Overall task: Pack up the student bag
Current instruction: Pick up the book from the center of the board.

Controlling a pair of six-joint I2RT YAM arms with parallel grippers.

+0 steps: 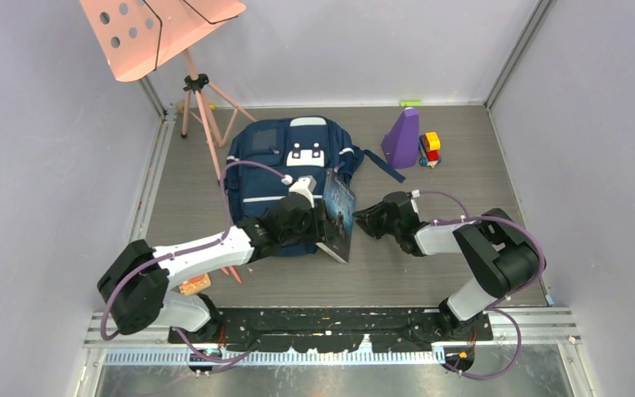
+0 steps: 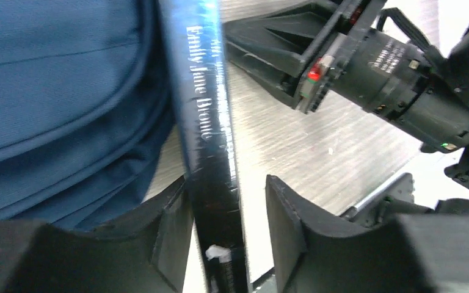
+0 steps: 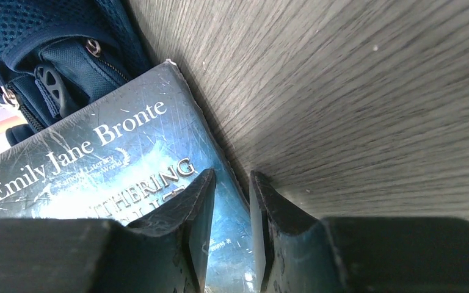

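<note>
The student bag (image 1: 281, 149) lies flat at the middle back of the table, navy with white stripes; its fabric also fills the left wrist view (image 2: 55, 91) and a corner of the right wrist view (image 3: 36, 36). A dark blue paperback book (image 1: 339, 211) stands tilted on its edge just right of the bag. My left gripper (image 1: 318, 217) straddles the book's spine (image 2: 210, 122). One finger touches it and the other stands a small gap away, so the gripper (image 2: 226, 183) is open. My right gripper (image 1: 361, 219) is partly open at the book's outer edge (image 3: 116, 159), its fingers (image 3: 201, 195) over the cover.
A pink music stand (image 1: 161, 33) on a tripod stands at the back left, next to the bag. A purple wedge-shaped object (image 1: 403, 136) and a small coloured toy (image 1: 431, 149) sit at the back right. An orange item (image 1: 194, 285) and a leg of the music stand lie under my left arm.
</note>
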